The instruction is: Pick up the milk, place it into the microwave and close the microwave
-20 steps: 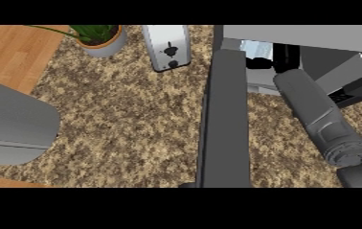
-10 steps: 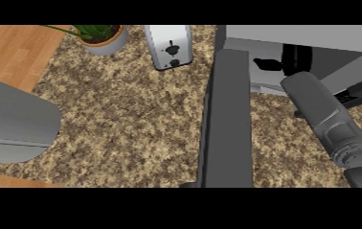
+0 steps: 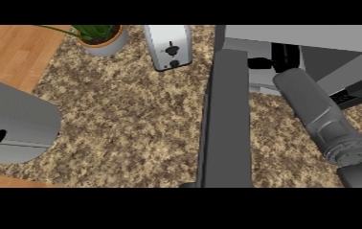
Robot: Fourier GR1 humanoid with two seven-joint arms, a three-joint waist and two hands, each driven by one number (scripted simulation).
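A speckled stone tabletop [image 3: 127, 127] fills the head view, with a wooden strip [image 3: 25, 51] far to the left of the right robot hand [image 3: 286, 56]. The milk cannot be made out; it is probably hidden by that robot hand, which is sunk into the mouth of the microwave [image 3: 297, 34]. Whether the robot hand is spread or clasped round anything, I cannot tell. Its forearm [image 3: 314, 113] slants back toward the robot. Just left of the robot hand the microwave door [image 3: 226, 127] stands wide open, edge-on. Further left are a toaster [image 3: 170, 46] and a plant pot [image 3: 105, 43]. The placing step looks under way; next the arm must come out clear, then swing the door shut
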